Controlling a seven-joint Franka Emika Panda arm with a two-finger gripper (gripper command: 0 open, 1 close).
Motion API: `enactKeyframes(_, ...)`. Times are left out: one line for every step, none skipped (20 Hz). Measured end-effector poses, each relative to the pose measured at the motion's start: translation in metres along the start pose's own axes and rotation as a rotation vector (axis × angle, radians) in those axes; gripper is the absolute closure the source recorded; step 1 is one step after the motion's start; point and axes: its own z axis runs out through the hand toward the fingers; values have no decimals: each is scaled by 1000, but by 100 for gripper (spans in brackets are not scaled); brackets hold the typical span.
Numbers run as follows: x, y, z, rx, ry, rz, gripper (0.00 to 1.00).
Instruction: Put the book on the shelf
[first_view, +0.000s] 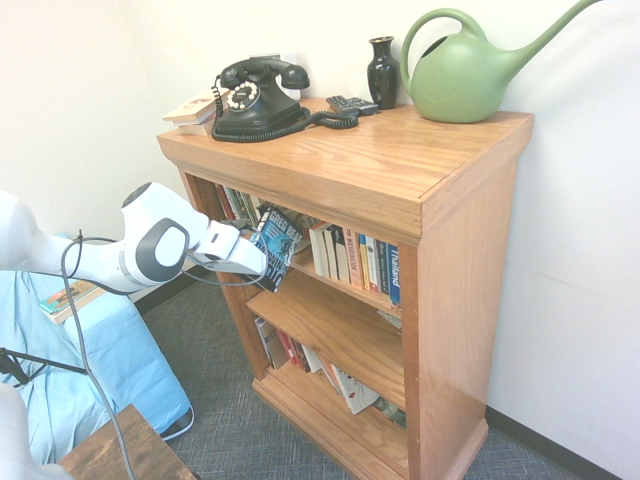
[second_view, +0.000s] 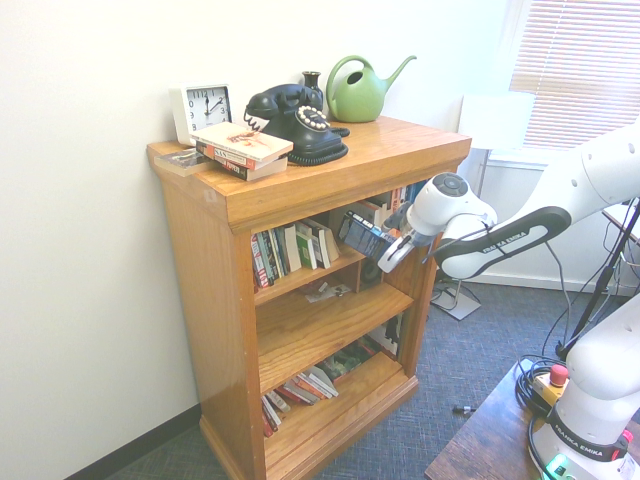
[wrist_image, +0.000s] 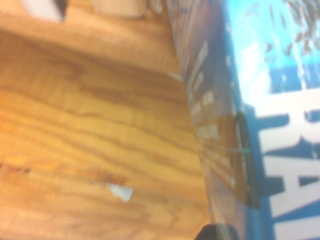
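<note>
The two-finger gripper (first_view: 258, 262) of the white Franka arm (first_view: 160, 240) is clenched on the thick paperback book with the blue and black cover and pale lettering (first_view: 277, 240). The book is tilted at the front opening of the upper inner shelf of the orange-brown wooden bookcase (second_view: 345, 251), held in the gripper and near the upright paperbacks (first_view: 368, 262). Whether it touches the shelf cannot be told.

Handling: expect moderate weight for a paperback. The block should be fairly firm when squeezed across its thickness; the covers and page corners will bend. The glossy cover may slip or pivot under a light grip.

Grip point: clamp both covers close to the spine, leaving the leading end free for insertion. Avoid gripping one cover alone, as the pages could fan open. Set the book upright before inserting; a corner caught on the shelf edge could crease or twist it.
</note>
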Motion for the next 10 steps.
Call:
enactKeyframes(4, -3, 5, -1, 5, 5, 100)
enactKeyframes(6, -8, 9, 2, 10, 13, 100)
enactKeyframes(7, -13, 12, 7, 15, 24, 100)
enactKeyframes(7, -19, 15, 12, 18, 33, 100)
enactKeyframes(6, -25, 17, 16, 21, 42, 100)
enactKeyframes(5, -33, 18, 21, 27, 50, 100)
enactKeyframes(3, -41, 18, 27, 32, 54, 100)
enactKeyframes(2, -49, 19, 34, 37, 58, 100)
enactKeyframes(1, -56, 20, 38, 42, 62, 100)
enactKeyframes(0, -63, 21, 38, 46, 66, 100)
